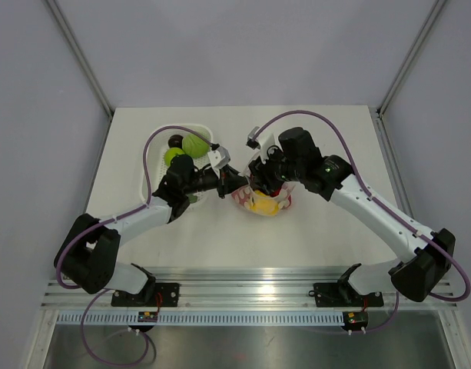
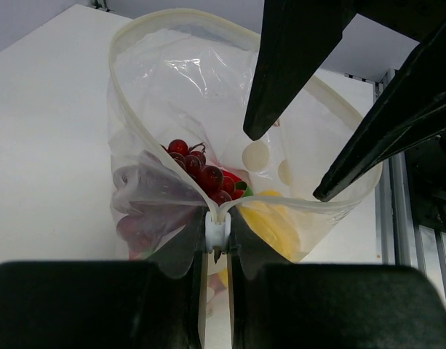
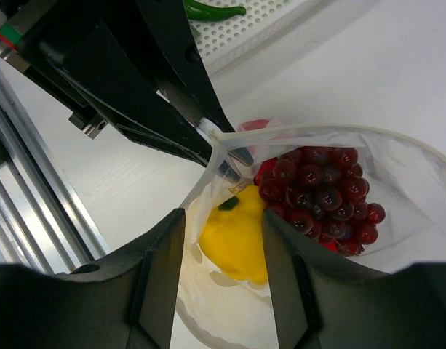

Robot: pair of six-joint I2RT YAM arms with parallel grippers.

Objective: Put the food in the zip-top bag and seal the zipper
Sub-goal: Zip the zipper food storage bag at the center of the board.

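Note:
The zip-top bag [image 1: 275,206] lies at mid table with its mouth open. A dark red grape bunch [image 2: 202,173], a yellow piece [image 2: 275,227] and a red piece are inside; the grapes [image 3: 321,193] and the yellow piece [image 3: 237,236] also show in the right wrist view. My left gripper [image 2: 217,233] is shut on the white end of the zipper [image 2: 135,123], where the two strips meet. My right gripper [image 3: 223,283] is open, its fingers [image 2: 295,65] over the mouth beside one strip. In the top view the left gripper [image 1: 237,184] and right gripper [image 1: 260,183] are close together.
A white slotted basket [image 1: 154,157] stands at the back left behind the left arm, holding two green pieces [image 1: 193,144] and a dark one [image 1: 175,141]. A green chilli [image 3: 212,10] lies in it. Metal rails [image 2: 419,189] run along the table's near edge.

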